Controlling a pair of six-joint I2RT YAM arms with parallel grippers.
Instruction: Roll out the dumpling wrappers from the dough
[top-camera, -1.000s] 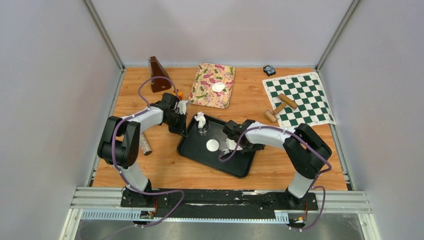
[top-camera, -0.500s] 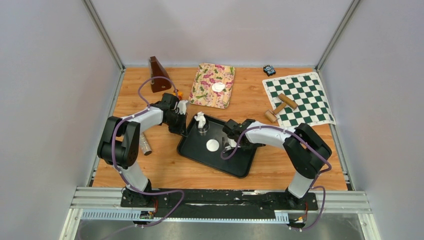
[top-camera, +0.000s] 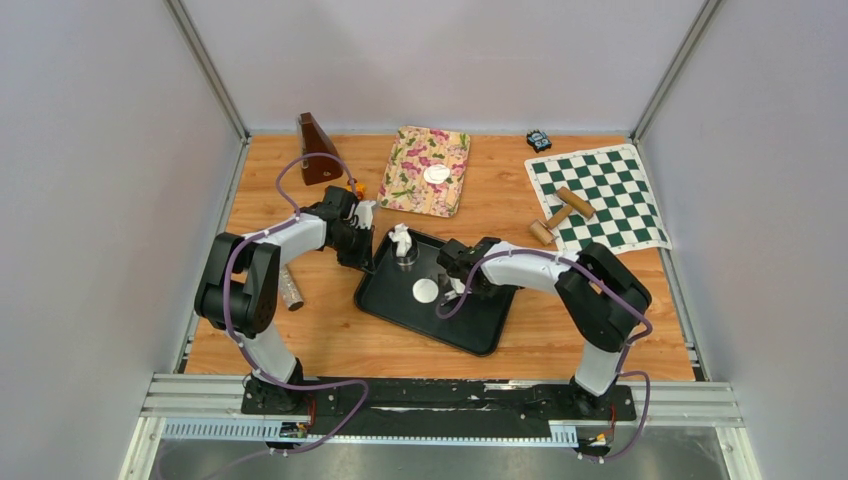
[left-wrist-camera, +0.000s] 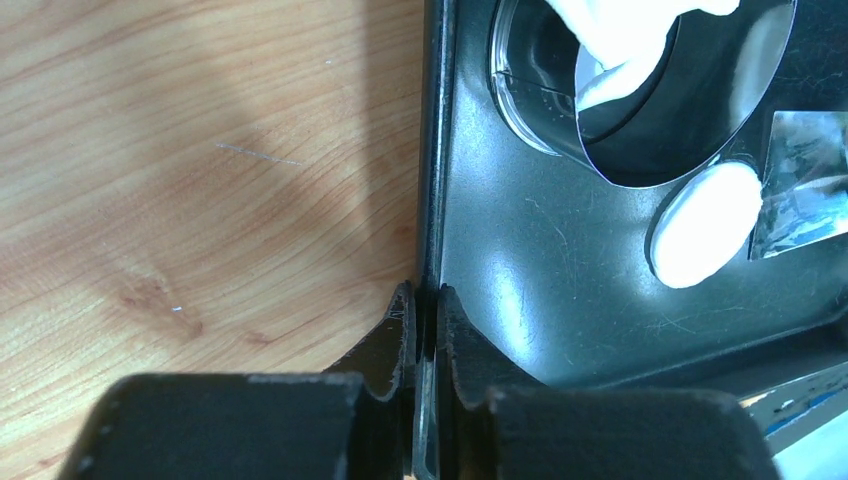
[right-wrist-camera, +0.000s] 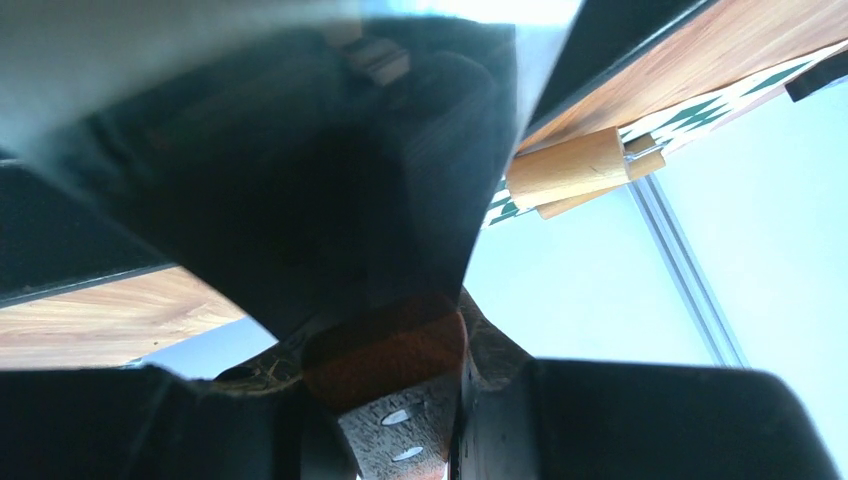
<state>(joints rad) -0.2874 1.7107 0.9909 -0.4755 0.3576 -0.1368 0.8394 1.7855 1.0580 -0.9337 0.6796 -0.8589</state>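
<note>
A black tray lies mid-table. My left gripper is shut on the tray's left rim. One round white dumpling wrapper lies flat on the tray floor. Behind it a ring cutter stands with a white dough lump in it. My right gripper is shut on the reddish wooden handle of a metal scraper, whose shiny blade sits just right of the wrapper. A second wrapper rests on the floral tray.
A green checkered mat at the back right carries a wooden rolling pin. A brown metronome stands back left. A grey cylinder lies beside the left arm. A small dark gadget sits by the back wall.
My right arm has shifted slightly left over the tray, keeping the scraper near the wrapper. The left gripper has stayed clamped on the rim.
</note>
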